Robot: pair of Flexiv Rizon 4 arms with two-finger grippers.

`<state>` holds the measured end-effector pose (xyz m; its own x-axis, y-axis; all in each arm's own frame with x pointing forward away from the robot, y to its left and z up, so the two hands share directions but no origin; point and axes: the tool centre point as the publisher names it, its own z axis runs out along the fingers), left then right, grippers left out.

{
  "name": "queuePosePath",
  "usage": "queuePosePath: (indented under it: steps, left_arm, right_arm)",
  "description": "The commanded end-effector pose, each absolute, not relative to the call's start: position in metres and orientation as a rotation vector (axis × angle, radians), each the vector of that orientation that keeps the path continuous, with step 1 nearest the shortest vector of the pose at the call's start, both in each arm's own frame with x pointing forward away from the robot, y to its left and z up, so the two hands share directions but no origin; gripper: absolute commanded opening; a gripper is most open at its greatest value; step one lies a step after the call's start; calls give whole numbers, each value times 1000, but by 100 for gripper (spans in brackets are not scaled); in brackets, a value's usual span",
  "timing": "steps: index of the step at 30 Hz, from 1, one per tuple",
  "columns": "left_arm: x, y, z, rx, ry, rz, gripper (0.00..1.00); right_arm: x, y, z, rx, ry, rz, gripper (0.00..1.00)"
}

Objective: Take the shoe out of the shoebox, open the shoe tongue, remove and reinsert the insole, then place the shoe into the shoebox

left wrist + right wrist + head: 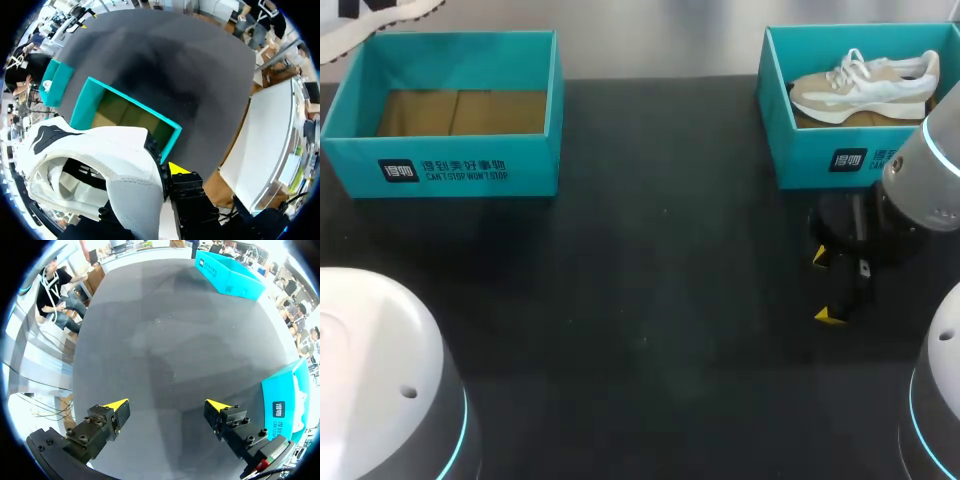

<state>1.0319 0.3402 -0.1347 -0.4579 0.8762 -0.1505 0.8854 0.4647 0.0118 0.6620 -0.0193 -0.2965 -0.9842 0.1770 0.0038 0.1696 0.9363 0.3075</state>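
**Shoe aloft over its box:** The left gripper [147, 175] holds a white leather sneaker with a black side flash [95, 150] above the open, empty teal cardboard shoebox [440, 170] at the upper left of the head view. Only a sliver of the shoe shows there, in the top left corner.

In the left wrist view one yellow fingertip [176, 168] lies against the outside of the shoe's collar wall. The other is hidden by the shoe, so the pinch appears to be across the padded rim.

The right gripper [825, 287] hovers low over the black tabletop [620, 320] at the right of the head view, fingers spread wide and holding nothing. It sits just in front of a second teal shoebox [820, 150] in the upper right, where a beige-and-white laced sneaker [865, 85] lies inside.

The white shoe looks light, with a soft, yielding upper and a stiffer sole. Held by one wall alone, it is likely to swing or twist. The free gripper would do best to steady it by the sole or toe — the firm parts. The tongue should then be taken at its top edge and the thin, floppy insole at its heel end.
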Motion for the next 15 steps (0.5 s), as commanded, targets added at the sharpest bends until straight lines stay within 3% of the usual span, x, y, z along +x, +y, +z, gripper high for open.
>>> queuePosePath:
  steps: [1,15]
  left_arm:
    - [1037,351,-132,1829,2357,-104,0]
    - [1040,353,-129,1971,2269,10,0]
  right_arm:
    - [661,-19,-297,276,3066,479,100]
    - [661,-19,-297,276,3066,479,100]
